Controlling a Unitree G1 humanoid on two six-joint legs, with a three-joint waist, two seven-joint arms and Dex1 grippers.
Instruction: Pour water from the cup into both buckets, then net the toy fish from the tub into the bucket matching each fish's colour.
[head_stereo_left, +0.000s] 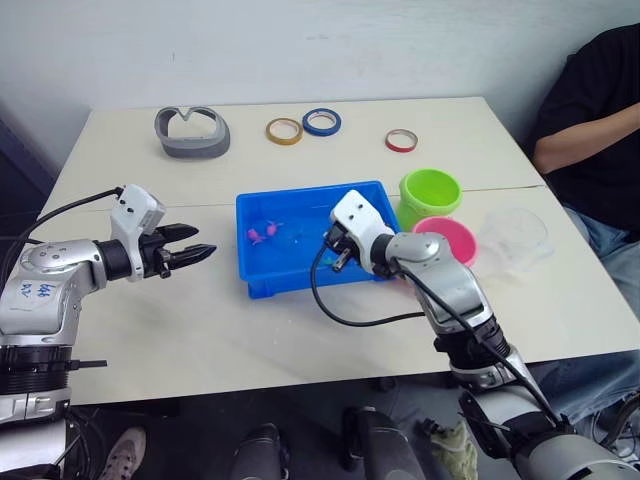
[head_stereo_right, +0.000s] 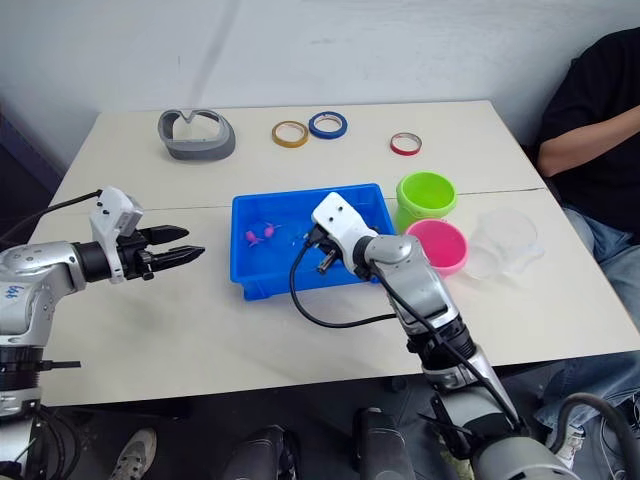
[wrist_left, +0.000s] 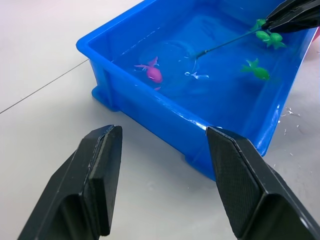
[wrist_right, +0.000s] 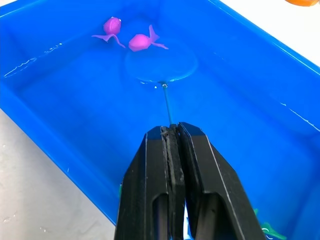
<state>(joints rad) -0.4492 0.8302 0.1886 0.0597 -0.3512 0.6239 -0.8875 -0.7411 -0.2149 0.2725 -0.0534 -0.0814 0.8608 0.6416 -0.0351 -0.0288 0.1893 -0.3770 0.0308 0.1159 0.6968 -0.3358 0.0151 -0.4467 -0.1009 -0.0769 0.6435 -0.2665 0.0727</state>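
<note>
Pink fish (wrist_right: 141, 42) lie at twelve o'clock from the right gripper (wrist_right: 171, 131), clamped on the net handle (wrist_right: 166, 106), hoop just beneath them; left gripper (wrist_left: 165, 150) is part open.

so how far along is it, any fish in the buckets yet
The cup lies set aside beside the pink bucket, so pouring looks finished. Now the right end effector is shut on a thin net handle, its hoop by two pink fish in the tub. Green fish remain there too. No fish visible in either bucket, so all the sorting is left.
</note>
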